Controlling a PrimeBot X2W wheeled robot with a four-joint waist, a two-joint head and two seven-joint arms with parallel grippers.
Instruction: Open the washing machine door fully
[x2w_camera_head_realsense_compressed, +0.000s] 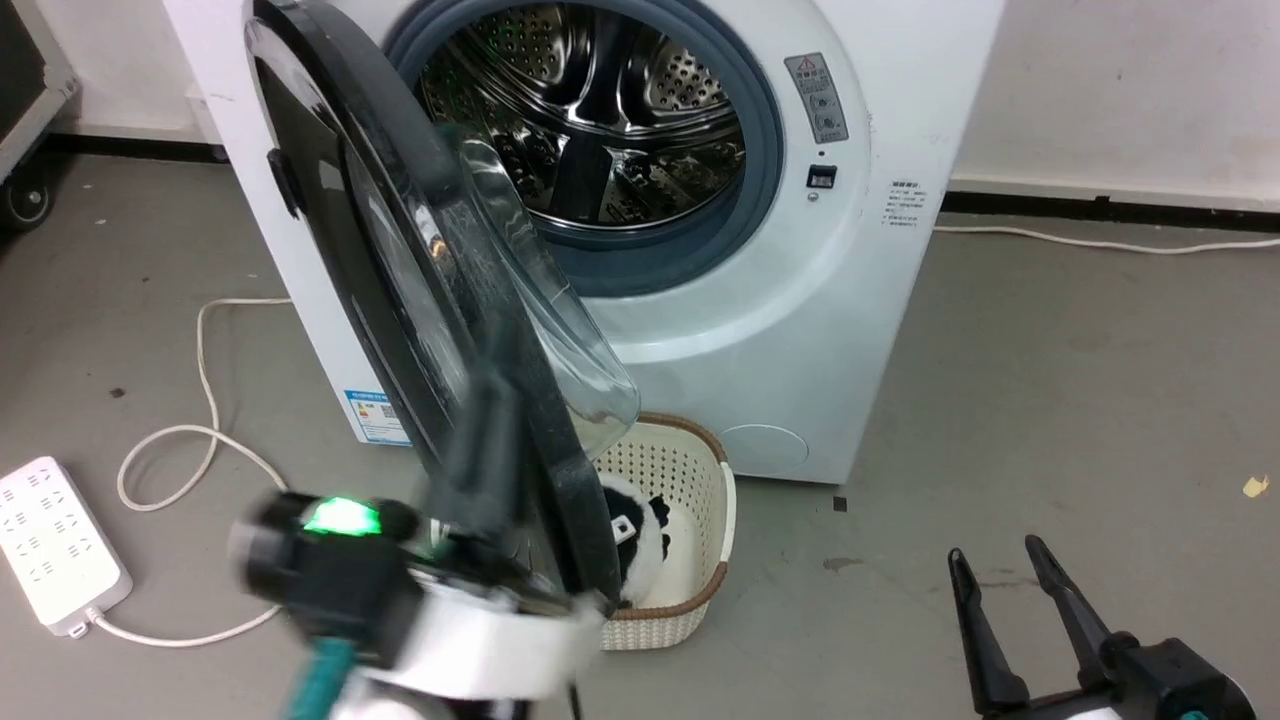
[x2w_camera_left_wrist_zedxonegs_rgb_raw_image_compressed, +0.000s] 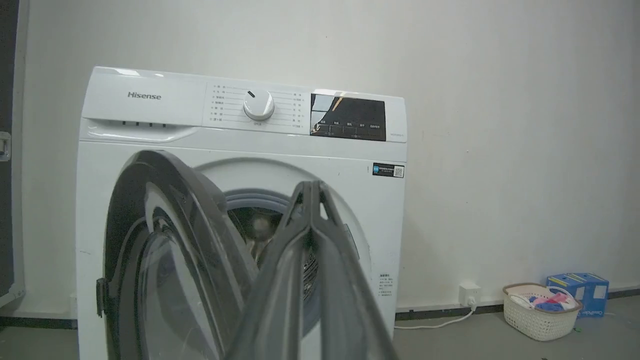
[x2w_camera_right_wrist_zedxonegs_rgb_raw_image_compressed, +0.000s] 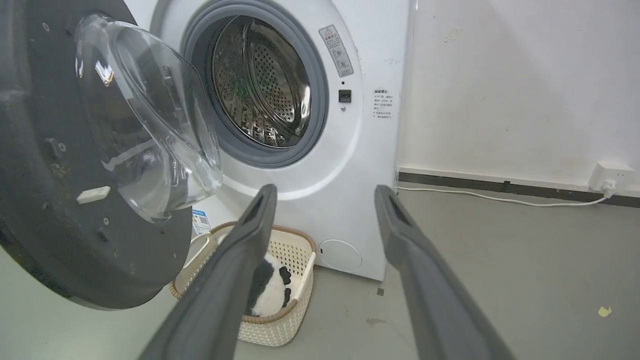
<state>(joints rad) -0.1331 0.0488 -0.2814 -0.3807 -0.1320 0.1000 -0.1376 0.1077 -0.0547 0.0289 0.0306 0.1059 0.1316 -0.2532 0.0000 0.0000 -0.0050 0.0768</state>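
Left gripper (x2w_camera_left_wrist_zedxonegs_rgb_raw_image_compressed: 311, 190) is clenched on nothing, fingers pressed together right at the free rim of the washing machine door (x2w_camera_head_realsense_compressed: 320, 200); contact I can't confirm. The door's roughly halfway open, upright, rim toward the robot, glass bowl facing the released right gripper (x2w_camera_head_realsense_compressed: 995, 550). Next, I'd say: sweep that rim further left, away from the drum (x2w_camera_head_realsense_compressed: 600, 110).

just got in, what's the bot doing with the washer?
It's opening the washing machine door. The door stands partway out on its left hinge, not yet fully open, and the drum is exposed. The left gripper is shut at the door's free edge; blur hides whether it touches. The right gripper hangs open off to the right, holding nothing. A basket with a black-and-white soft toy sits on the floor under the door.
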